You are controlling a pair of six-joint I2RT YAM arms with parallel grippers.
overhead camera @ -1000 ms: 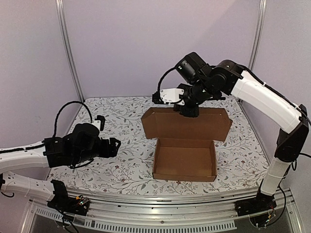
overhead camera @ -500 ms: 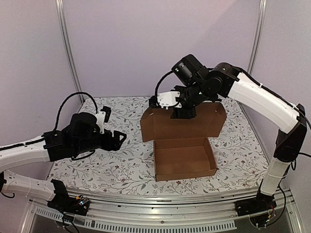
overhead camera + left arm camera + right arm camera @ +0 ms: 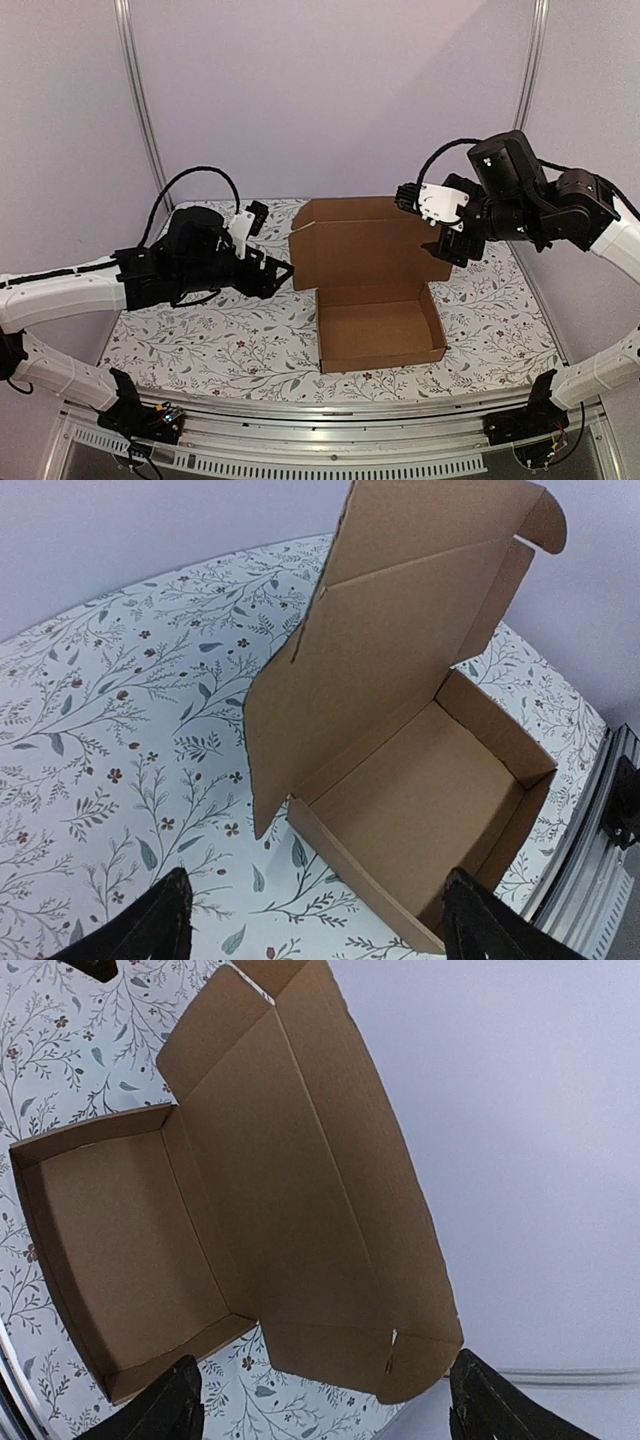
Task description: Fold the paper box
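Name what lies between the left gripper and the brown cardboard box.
Only bare floral table cover separates left gripper and brown cardboard paper box; the left wrist view shows it.

I can't read any text, label, brand or number in any of my three views. Paper box (image 3: 372,255): plain brown faces, unprinted wherever I see them. Table cloth (image 3: 250,345): leaf-and-flower print only, no lettering. White housing (image 3: 438,203) on the right wrist: too small in the top view for me to tell any marking.
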